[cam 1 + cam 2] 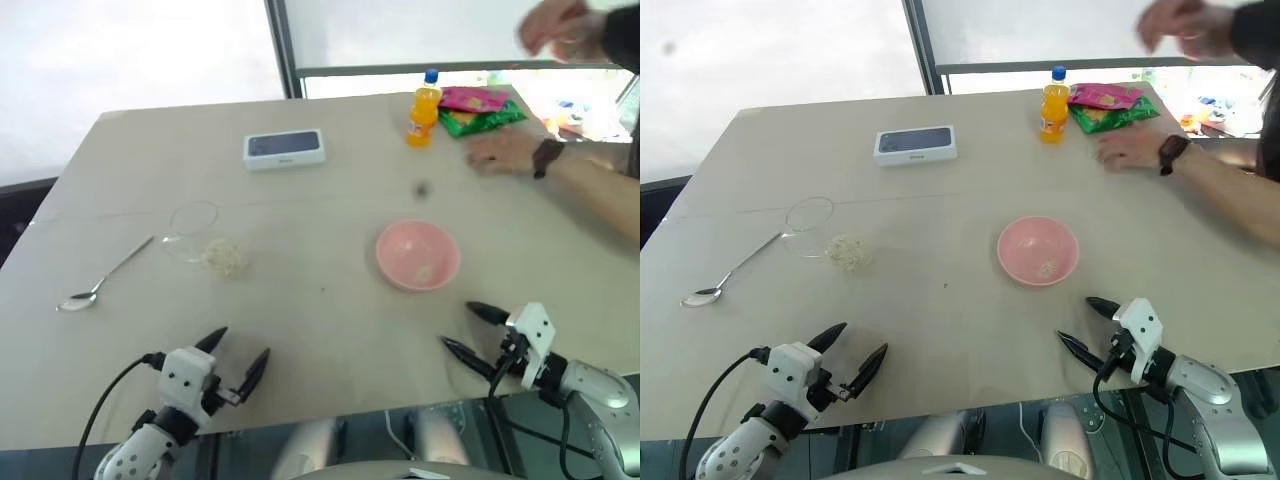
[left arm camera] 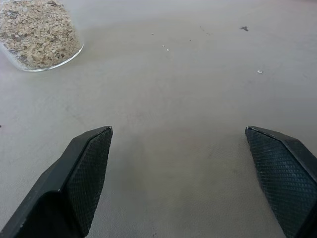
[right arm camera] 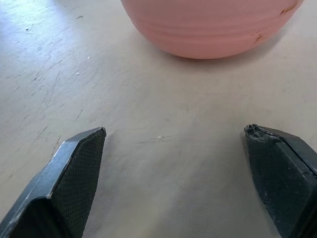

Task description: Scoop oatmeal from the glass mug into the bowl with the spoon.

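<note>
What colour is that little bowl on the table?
The bowl is plain pink, smooth and unpatterned. The right wrist view shows it best, close up.

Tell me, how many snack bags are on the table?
2. A pink bag and a green bag lie together at the far edge, beside the orange bottle, near a person's hand. More could hide under them.

A boxed phone (image 1: 284,149) lies flat on the worktop (image 1: 330,330). An orange bottle (image 1: 424,108) stands upright at the far edge beside snack packets (image 1: 478,108), near a person's forearm (image 1: 560,170).
</note>
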Action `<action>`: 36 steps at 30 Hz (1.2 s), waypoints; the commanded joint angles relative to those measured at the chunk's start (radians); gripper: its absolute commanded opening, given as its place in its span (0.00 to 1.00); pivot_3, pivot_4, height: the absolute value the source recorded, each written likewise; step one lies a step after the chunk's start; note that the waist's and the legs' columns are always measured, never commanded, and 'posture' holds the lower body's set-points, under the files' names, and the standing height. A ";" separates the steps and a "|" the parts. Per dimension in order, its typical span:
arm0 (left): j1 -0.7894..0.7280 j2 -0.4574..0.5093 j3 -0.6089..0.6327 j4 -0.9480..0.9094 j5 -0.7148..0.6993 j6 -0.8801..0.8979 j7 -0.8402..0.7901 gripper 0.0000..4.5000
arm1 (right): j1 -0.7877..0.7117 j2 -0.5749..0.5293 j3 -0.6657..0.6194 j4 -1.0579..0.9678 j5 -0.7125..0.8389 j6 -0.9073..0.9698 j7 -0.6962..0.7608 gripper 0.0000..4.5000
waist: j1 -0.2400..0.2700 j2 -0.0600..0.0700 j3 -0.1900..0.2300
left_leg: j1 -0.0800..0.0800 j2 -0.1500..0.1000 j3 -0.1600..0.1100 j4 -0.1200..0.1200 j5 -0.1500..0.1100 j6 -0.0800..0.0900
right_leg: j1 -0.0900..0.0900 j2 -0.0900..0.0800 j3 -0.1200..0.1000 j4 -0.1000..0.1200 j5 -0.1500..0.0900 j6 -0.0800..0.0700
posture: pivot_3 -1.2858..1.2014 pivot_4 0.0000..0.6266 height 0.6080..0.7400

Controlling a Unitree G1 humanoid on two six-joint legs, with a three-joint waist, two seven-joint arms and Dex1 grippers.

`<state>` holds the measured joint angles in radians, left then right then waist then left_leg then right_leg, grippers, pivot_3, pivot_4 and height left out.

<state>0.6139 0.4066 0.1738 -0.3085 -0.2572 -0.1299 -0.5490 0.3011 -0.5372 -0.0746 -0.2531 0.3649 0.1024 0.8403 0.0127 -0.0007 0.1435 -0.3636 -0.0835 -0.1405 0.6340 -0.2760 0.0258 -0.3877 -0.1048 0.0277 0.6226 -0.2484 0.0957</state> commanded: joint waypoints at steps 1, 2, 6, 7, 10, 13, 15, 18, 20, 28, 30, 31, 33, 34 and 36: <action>0.036 0.009 -0.002 0.056 0.045 0.017 0.004 0.99 | 0.018 -0.003 0.018 0.022 -0.004 0.017 0.009 1.00 | 0.000 0.000 0.000 | 0.000 0.000 0.000 0.000 0.000 0.000 | 0.000 0.000 0.000 0.000 0.000 0.000 | 0.52 0.24 1.00; 0.028 0.006 -0.001 0.064 0.051 0.005 0.010 0.99 | 0.014 -0.003 0.020 0.027 -0.007 0.014 0.010 1.00 | 0.000 0.000 0.000 | 0.000 0.000 0.000 0.000 0.000 0.000 | 0.000 0.000 0.000 0.000 0.000 0.000 | 0.52 0.24 1.00; 0.013 0.003 -0.004 0.078 0.055 -0.011 0.016 0.99 | 0.007 -0.002 0.023 0.037 -0.011 0.009 0.013 1.00 | 0.000 0.000 0.000 | 0.000 0.000 0.000 0.000 0.000 0.000 | 0.000 0.000 0.000 0.000 0.000 0.000 | 0.52 0.24 1.00; 0.011 0.004 -0.004 0.080 0.056 -0.014 0.016 0.99 | 0.007 -0.002 0.023 0.038 -0.011 0.010 0.013 1.00 | 0.001 0.000 0.000 | 0.000 0.000 0.000 0.000 0.000 0.000 | 0.000 0.000 0.000 0.000 0.000 0.000 | 0.52 0.24 1.00; 0.007 0.004 -0.006 0.085 0.063 -0.021 0.016 0.99 | 0.004 -0.002 0.023 0.043 -0.011 0.010 0.014 1.00 | 0.001 0.000 0.000 | 0.001 0.000 0.000 0.000 0.000 0.000 | 0.000 0.000 0.000 0.001 0.000 0.000 | 0.52 0.24 1.00; 0.010 0.004 -0.008 0.086 0.064 -0.025 0.015 0.99 | 0.002 -0.001 0.025 0.044 -0.010 0.009 0.012 1.00 | 0.001 0.000 0.000 | 0.001 0.000 0.000 0.000 0.000 0.000 | 0.000 0.000 0.000 0.001 0.000 0.000 | 0.52 0.24 1.00; 0.015 0.003 -0.009 0.086 0.064 -0.030 0.014 0.99 | 0.004 0.000 0.027 0.043 -0.011 0.007 0.011 1.00 | 0.001 0.000 0.000 | 0.001 0.001 0.000 0.000 0.000 0.000 | 0.000 0.000 0.000 0.001 0.000 0.000 | 0.52 0.24 1.00; 0.014 0.004 -0.009 0.089 0.065 -0.034 0.014 0.99 | 0.009 0.000 0.030 0.042 -0.011 0.005 0.013 1.00 | 0.001 -0.001 0.000 | 0.001 0.001 0.000 0.000 0.000 0.000 | 0.000 0.000 0.000 0.001 0.000 0.000 | 0.52 0.24 1.00; 0.013 0.005 -0.008 0.090 0.068 -0.034 0.017 0.99 | 0.009 -0.001 0.031 0.044 -0.012 0.005 0.013 1.00 | 0.001 -0.001 0.000 | 0.001 0.001 0.000 0.000 0.000 0.000 | 0.000 0.001 0.000 0.001 0.000 0.000 | 0.52 0.24 1.00; 0.029 0.054 0.001 0.032 0.037 -0.027 -0.040 0.99 | -0.004 -0.054 -0.009 -0.007 0.038 0.038 0.052 1.00 | 0.001 0.000 0.000 | 0.001 0.001 0.000 0.000 0.000 0.000 | 0.000 0.001 0.000 0.001 0.000 0.000 | 0.52 0.24 1.00; 0.024 0.101 0.061 -0.025 -0.064 0.053 -0.072 0.99 | -0.006 -0.108 -0.046 -0.061 0.095 0.078 0.095 1.00 | 0.000 0.002 0.002 | 0.001 0.001 0.000 0.001 0.000 0.000 | 0.000 0.000 0.000 0.002 0.000 0.000 | 0.52 0.24 1.00; 0.016 0.126 0.094 -0.041 -0.102 0.080 -0.087 0.99 | -0.009 -0.132 -0.062 -0.085 0.127 0.103 0.112 1.00 | 0.001 0.000 0.004 | 0.000 0.000 0.000 0.001 0.001 0.001 | -0.001 0.000 0.000 0.002 0.000 0.000 | 0.52 0.24 1.00; -0.018 0.195 0.189 -0.033 -0.173 0.141 -0.114 0.99 | -0.025 -0.192 -0.101 -0.141 0.204 0.173 0.145 1.00 | 0.001 -0.003 0.012 | -0.003 0.000 -0.001 0.001 0.002 0.003 | -0.003 0.001 -0.001 0.002 0.000 0.000 | 0.52 0.24 1.00; -0.039 0.229 0.232 -0.014 -0.195 0.158 -0.133 0.99 | -0.037 -0.221 -0.115 -0.168 0.239 0.201 0.165 1.00 | 0.001 -0.002 0.015 | -0.006 0.000 -0.001 0.001 0.002 0.004 | -0.006 0.001 -0.001 0.003 0.001 -0.001 | 0.52 0.24 1.00; -0.083 0.288 0.306 0.030 -0.238 0.188 -0.178 0.99 | -0.067 -0.276 -0.134 -0.212 0.295 0.256 0.195 1.00 | 0.001 -0.001 0.016 | -0.012 0.001 -0.003 0.004 0.003 0.004 | -0.010 0.002 -0.004 0.004 0.005 -0.001 | 0.52 0.24 1.00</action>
<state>0.5468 0.6646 0.4043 -0.2891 -0.4419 0.0378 -0.6903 0.2557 -0.7857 -0.1746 -0.3938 0.5922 0.3199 1.0010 0.0137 -0.0016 0.1593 -0.3772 -0.0830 -0.1444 0.6388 -0.2727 0.0302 -0.3984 -0.1029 0.0230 0.6262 -0.2429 0.0945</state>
